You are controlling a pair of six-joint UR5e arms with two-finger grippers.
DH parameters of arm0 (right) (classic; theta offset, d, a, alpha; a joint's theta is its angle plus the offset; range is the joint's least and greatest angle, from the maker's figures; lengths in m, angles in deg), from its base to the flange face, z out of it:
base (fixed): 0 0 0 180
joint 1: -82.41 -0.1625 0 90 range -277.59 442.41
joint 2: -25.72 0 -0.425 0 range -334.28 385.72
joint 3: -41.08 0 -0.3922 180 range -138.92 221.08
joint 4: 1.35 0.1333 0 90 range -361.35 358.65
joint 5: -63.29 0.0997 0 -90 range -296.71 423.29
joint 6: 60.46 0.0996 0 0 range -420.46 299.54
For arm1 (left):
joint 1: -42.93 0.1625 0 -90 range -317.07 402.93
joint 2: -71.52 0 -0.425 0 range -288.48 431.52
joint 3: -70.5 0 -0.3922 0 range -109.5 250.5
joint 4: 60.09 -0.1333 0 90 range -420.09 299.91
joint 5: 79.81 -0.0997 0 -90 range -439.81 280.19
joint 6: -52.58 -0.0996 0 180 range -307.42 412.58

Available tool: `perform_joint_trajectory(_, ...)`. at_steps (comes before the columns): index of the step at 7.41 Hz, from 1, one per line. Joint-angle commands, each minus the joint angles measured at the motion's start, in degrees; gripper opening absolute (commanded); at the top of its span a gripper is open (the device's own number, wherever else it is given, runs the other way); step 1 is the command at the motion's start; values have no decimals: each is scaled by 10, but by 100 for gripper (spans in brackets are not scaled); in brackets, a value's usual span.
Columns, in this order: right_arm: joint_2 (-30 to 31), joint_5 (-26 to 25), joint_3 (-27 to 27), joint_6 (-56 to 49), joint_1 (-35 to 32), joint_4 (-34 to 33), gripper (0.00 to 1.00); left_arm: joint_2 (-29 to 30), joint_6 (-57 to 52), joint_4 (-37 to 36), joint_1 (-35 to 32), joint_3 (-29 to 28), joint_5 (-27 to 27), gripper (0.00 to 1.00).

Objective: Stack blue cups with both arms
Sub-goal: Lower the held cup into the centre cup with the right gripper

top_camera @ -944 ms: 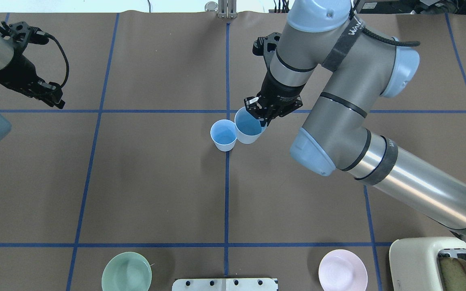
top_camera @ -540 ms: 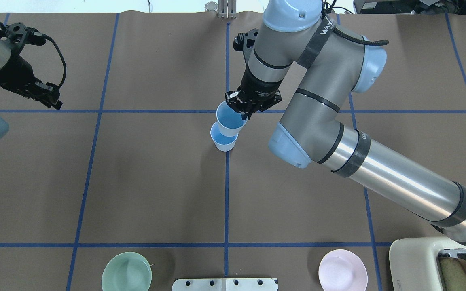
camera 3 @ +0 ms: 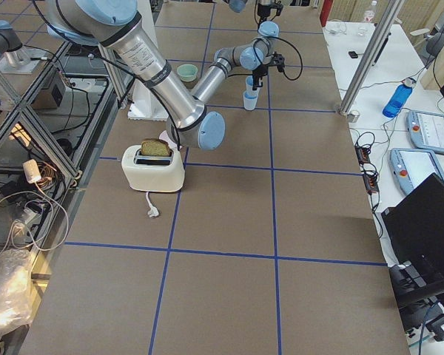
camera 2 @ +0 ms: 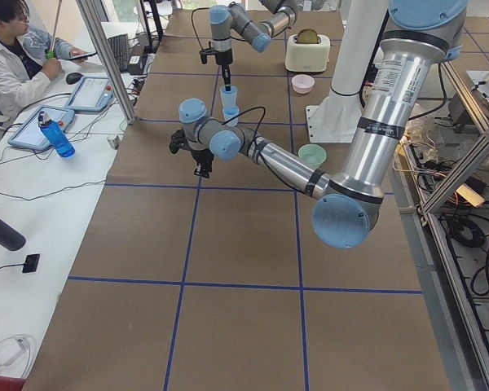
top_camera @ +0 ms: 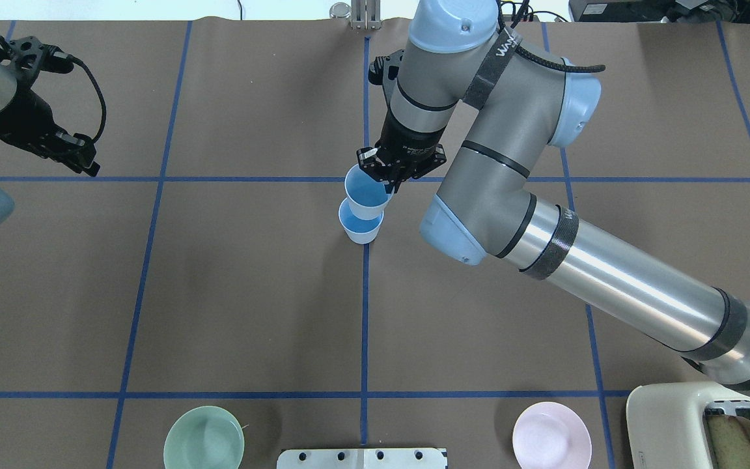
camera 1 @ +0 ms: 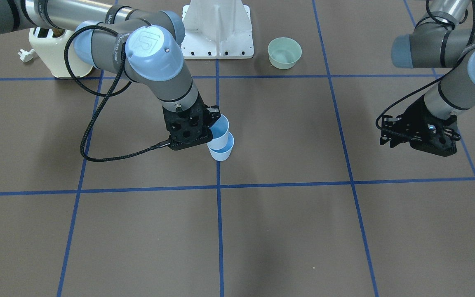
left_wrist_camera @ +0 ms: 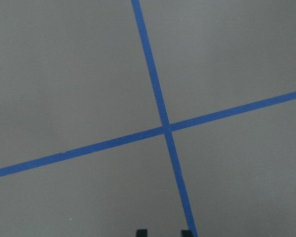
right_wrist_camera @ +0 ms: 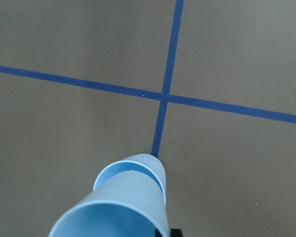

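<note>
Blue cups [camera 1: 221, 142] near the middle of the bench [camera 1: 287, 231], on a blue line [top_camera: 364, 312]. Lower cup [top_camera: 360, 231] upright on the bench. Upper cup [top_camera: 363, 195] up in the air, base just over the lower one's mouth — cannot tell whether touching. Right jaws pinching the upper cup's rim, at the end of the right arm [top_camera: 609, 280]. Left jaws well apart from the cups, off to the side above the bench — spread a little, nothing between. Green bowl [top_camera: 204, 438], pink bowl [top_camera: 551, 435] and toaster [top_camera: 707, 423] along the robot's edge.
</note>
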Motion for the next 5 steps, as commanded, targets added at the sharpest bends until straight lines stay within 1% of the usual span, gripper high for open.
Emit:
perform_joint_trajectory(1,-2,-7,3,1,7,1,13,0,0,0,0,0,1,35)
perform_joint_trajectory(5,-4,-16,5,2,17,1,13,0,0,0,0,0,1,35)
